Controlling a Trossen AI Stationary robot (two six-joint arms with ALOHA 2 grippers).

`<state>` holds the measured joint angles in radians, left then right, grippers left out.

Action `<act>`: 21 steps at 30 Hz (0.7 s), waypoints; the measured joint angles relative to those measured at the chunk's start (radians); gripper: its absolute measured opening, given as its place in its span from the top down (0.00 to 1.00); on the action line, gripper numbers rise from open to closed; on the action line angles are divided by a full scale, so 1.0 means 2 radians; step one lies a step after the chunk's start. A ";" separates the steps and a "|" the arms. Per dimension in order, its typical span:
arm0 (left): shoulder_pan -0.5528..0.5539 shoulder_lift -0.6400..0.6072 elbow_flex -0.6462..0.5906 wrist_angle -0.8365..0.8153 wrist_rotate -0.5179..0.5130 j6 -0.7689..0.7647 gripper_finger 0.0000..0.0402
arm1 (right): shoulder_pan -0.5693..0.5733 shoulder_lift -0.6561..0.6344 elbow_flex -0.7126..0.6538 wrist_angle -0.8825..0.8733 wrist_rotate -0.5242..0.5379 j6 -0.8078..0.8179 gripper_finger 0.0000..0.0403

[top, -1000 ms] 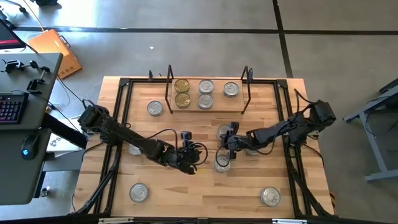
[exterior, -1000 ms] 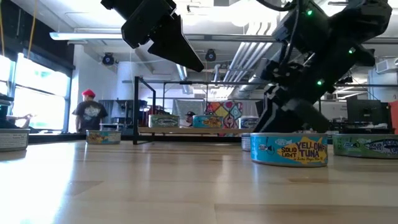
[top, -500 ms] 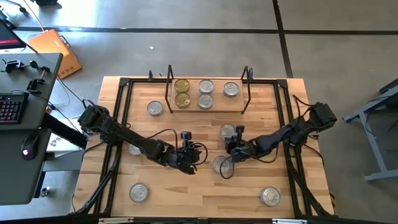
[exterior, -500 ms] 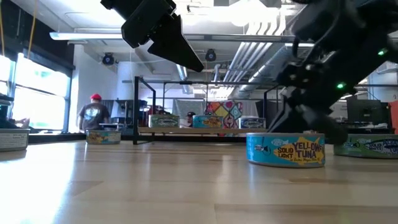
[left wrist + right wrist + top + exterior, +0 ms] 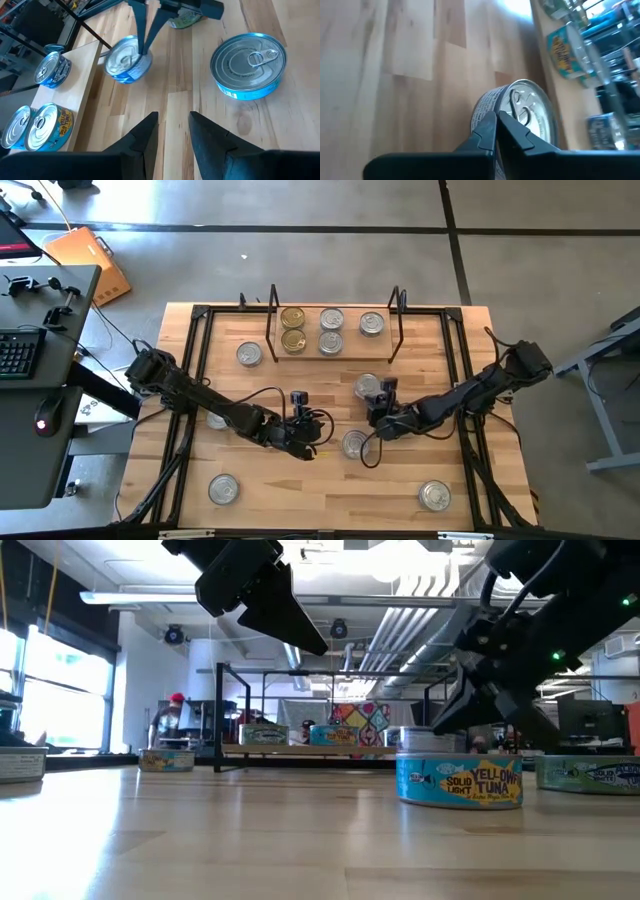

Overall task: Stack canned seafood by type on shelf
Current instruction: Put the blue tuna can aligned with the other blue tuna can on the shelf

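Right gripper pinching a tuna can by its rim near shelf; left gripper parted, empty, mid-worktop

The right gripper has its two dark fingers pressed together, tips touching, on the rim of a silver-lidded tin with a pull ring. The tin is lifted above the pale wooden tabletop. Beyond the tin runs the shelf board, carrying a blurred yellow-labelled can and bluish cans.
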<state>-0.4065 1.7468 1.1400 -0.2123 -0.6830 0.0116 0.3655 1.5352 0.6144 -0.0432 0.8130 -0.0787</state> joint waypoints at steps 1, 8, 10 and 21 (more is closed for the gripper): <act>0.000 0.000 0.000 0.000 0.000 0.000 0.74 | -0.003 0.000 0.000 0.003 0.005 -0.009 1.00; 0.000 0.000 0.000 0.000 0.000 0.000 0.74 | -0.036 -0.002 0.026 0.020 0.047 -0.098 1.00; 0.000 0.000 0.000 0.000 0.000 0.000 0.74 | -0.059 -0.002 0.034 0.019 0.043 -0.125 1.00; 0.000 0.000 0.000 0.000 0.000 0.000 0.74 | -0.107 -0.009 0.067 -0.029 -0.156 -0.065 0.99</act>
<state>-0.4065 1.7470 1.1400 -0.2123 -0.6834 0.0112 0.1507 1.5182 0.7490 -0.1013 0.5018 -0.2087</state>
